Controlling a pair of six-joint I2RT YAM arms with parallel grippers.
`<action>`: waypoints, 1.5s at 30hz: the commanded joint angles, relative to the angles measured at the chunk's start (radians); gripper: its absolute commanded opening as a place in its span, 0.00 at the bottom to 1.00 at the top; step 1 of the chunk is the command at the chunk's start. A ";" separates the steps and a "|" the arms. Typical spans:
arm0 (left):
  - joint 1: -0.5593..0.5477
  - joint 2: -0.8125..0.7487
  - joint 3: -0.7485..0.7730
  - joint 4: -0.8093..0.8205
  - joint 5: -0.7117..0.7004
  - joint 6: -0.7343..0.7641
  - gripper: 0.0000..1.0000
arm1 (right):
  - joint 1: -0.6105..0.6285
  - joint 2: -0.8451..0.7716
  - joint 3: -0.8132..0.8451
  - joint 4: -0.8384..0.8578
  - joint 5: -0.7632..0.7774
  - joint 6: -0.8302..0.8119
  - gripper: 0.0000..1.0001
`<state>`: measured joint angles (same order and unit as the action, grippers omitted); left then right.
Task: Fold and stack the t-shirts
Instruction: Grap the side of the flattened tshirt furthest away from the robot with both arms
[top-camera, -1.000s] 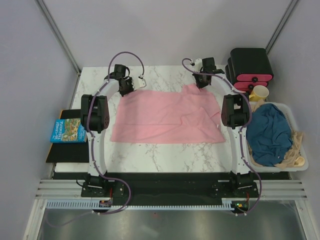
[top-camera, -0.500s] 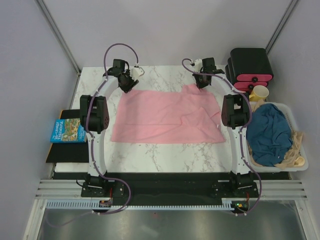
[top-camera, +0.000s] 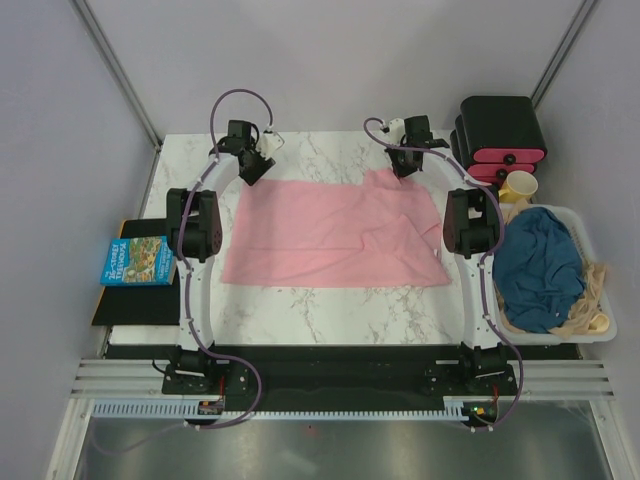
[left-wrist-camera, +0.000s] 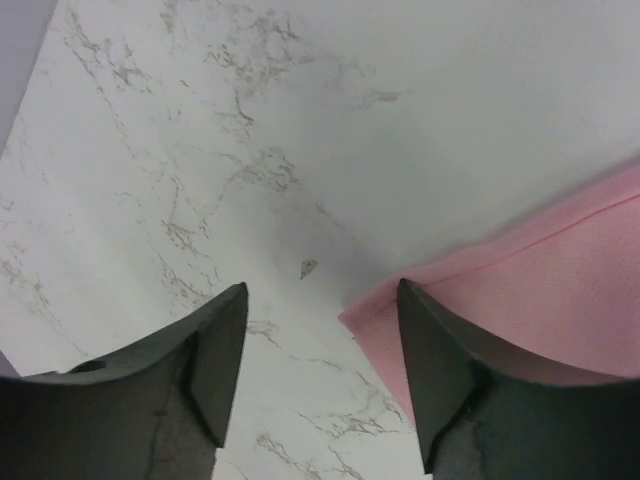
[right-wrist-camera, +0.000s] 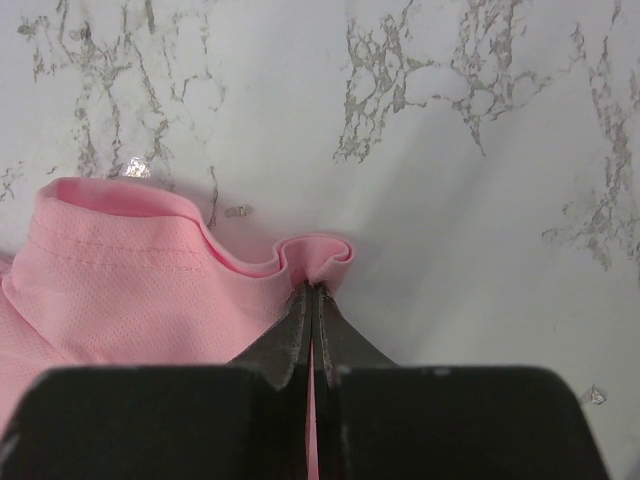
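Note:
The light pink t-shirt (top-camera: 335, 235) lies spread flat on the marble table (top-camera: 330, 150). My left gripper (top-camera: 256, 167) is open and empty just above the shirt's far left corner (left-wrist-camera: 400, 300), which lies by its right finger in the left wrist view. My right gripper (top-camera: 404, 167) is shut on a pinched fold of the pink shirt's far right edge (right-wrist-camera: 315, 260), down near the table. The dark teal-blue t-shirt (top-camera: 540, 265) lies crumpled in a white bin (top-camera: 590, 235) at the right.
Black boxes with pink fronts (top-camera: 500, 135) stand at the far right corner beside a yellow cup (top-camera: 520, 186). Beige cloth (top-camera: 585, 300) lies in the bin too. A blue book (top-camera: 137, 262) lies on a black mat off the table's left edge.
My left gripper has lifted off the shirt's far left corner and swung slightly back and left. The right gripper and the shirt have stayed put.

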<state>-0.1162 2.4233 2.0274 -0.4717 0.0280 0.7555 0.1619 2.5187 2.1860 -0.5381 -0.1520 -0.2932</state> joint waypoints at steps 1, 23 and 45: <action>0.004 0.017 0.042 0.025 -0.025 -0.053 0.74 | 0.010 -0.058 -0.012 -0.022 0.002 -0.009 0.00; 0.009 0.049 0.014 -0.134 0.043 -0.136 0.52 | 0.030 -0.077 -0.012 -0.022 0.020 -0.032 0.00; 0.015 0.146 0.183 -0.426 0.168 -0.133 0.50 | 0.045 -0.109 -0.026 -0.022 0.034 -0.047 0.00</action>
<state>-0.1013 2.4943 2.2009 -0.7292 0.1360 0.6472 0.2001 2.4916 2.1658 -0.5613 -0.1257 -0.3298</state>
